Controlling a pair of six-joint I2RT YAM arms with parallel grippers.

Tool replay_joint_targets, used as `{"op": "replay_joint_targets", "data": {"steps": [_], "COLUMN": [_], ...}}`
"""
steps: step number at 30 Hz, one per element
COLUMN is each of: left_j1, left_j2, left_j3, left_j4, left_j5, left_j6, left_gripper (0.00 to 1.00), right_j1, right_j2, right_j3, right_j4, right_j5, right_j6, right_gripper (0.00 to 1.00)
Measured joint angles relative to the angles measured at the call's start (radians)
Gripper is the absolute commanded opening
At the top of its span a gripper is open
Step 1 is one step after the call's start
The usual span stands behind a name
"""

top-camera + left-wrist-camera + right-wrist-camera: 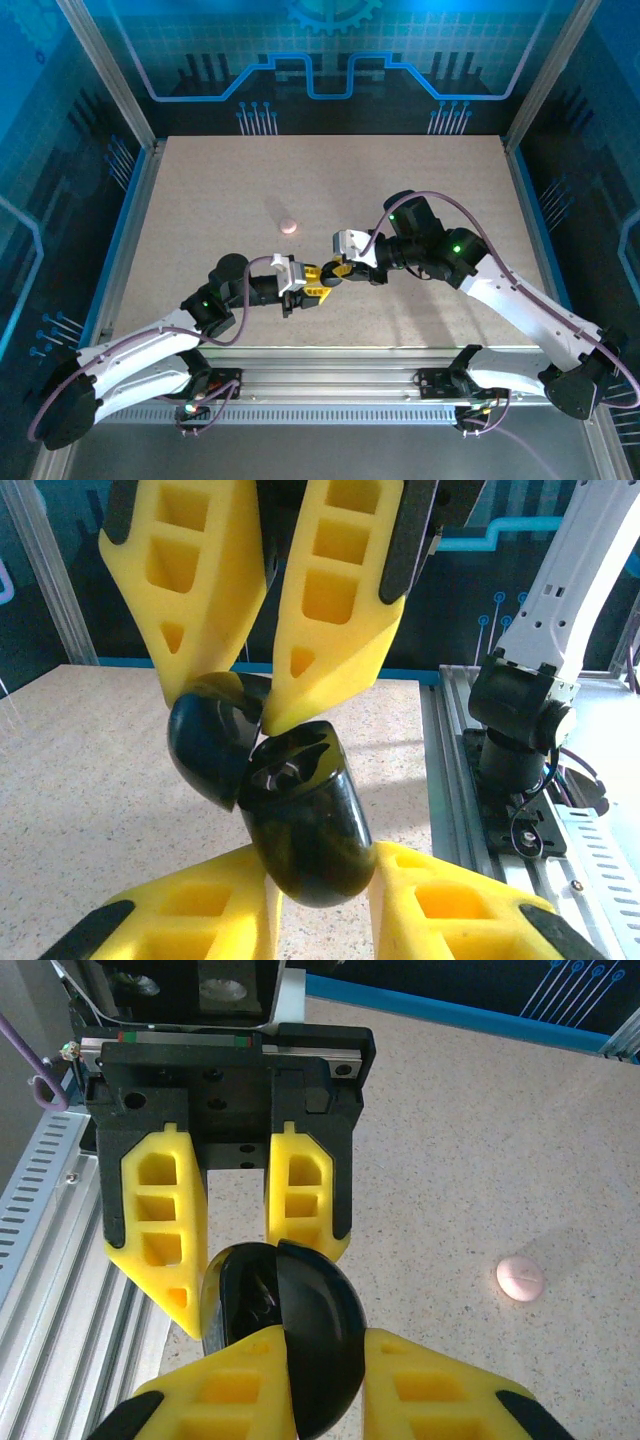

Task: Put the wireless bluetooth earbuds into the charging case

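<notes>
Two tools are meeting above the tabletop (450, 180): we are seeing the left tool (320, 870) and the right tool (325, 1350) both clamping one open black charging case (300, 820). One round pink puck (289, 225) is lying well apart. We cannot tell whether earbuds are sitting inside.

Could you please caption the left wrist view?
Left gripper holds the open black case; right gripper pinches its lid.

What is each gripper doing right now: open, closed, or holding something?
Left gripper: closed on the base of the black charging case.
Right gripper: closed on that case's opened lid.
</notes>
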Motion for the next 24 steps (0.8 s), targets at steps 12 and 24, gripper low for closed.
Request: {"op": "replay_joint_targets", "data": {"steps": [12,24], "left_j1": [0.000,0.000], "left_j2": [0.001,0.051], "left_j3": [-0.001,-0.005], "left_j4": [0.029,0.144], "left_j5": [0.002,-0.009], "left_j6": [-0.028,-0.130], "left_gripper": [0.49,0.32], "right_j1": [0.000,0.000], "right_j2": [0.000,-0.029], "right_j3": [0.000,-0.013], "right_j4": [0.011,0.025], "right_j5": [0.021,0.026], "right_j6": [0.003,0.004], "right_gripper": [0.19,0.19]}}
